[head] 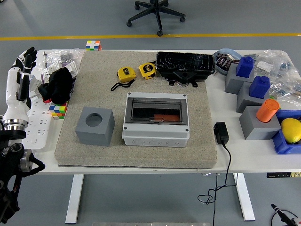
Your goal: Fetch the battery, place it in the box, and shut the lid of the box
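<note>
Head view: we look down over the white table (141, 165) with a beige mat (141, 150) laid on it.
Box: grey enclosure box (156, 140) sits mid-mat, its smoked clear lid (156, 109) lying down flat over the opening.
Battery: an orange-red bar (164, 116) shows through the lid; we take it for the battery but cannot confirm.
Left hand: white left hand (22, 63) stands at the table's left edge, fingers straight and loosely spread, holding nothing, well apart from the box.
Right hand: just in view at the bottom-right corner.
Stage: we judge the scene fits either a finished job or a box awaiting opening.
Care: any reach must clear the grey block (95, 125) beside the box.
</note>
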